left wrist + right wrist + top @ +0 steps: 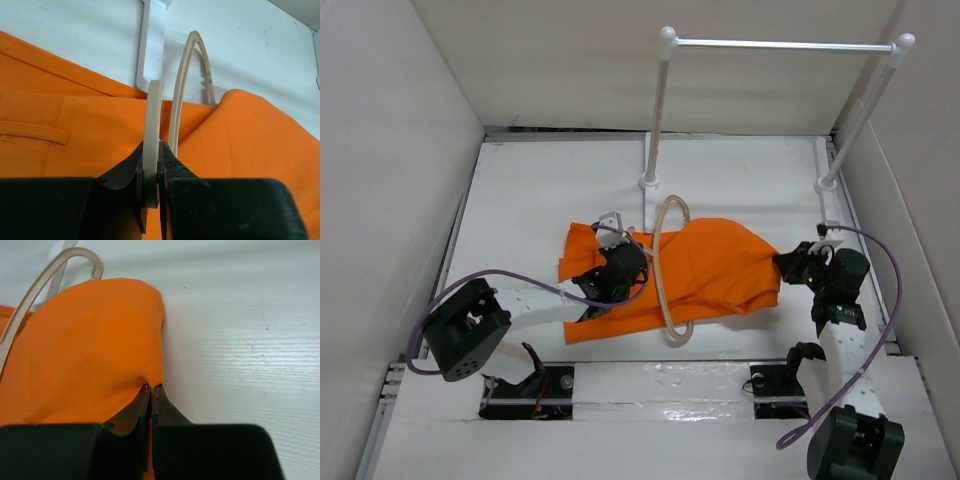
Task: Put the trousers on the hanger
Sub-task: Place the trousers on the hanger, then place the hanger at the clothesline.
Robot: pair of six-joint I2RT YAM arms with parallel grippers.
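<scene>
The orange trousers [705,270] lie across the middle of the table, passing through the beige hanger [665,300], which loops around the fabric. My left gripper [617,268] sits over the left part of the trousers and is shut on the hanger's hook [152,125]; the hanger's loop [192,60] rises behind it over the orange cloth [75,130]. My right gripper [790,263] is at the right end of the trousers, shut on a pinch of orange fabric [100,340] at its edge. The hanger's curve [60,270] shows beyond the fabric.
A white rack [660,110] with a metal rod [780,44] stands at the back, its posts [860,110] on feet behind the trousers. White walls enclose the table [540,190] on the left, right and back. Purple cables [880,330] trail from both arms.
</scene>
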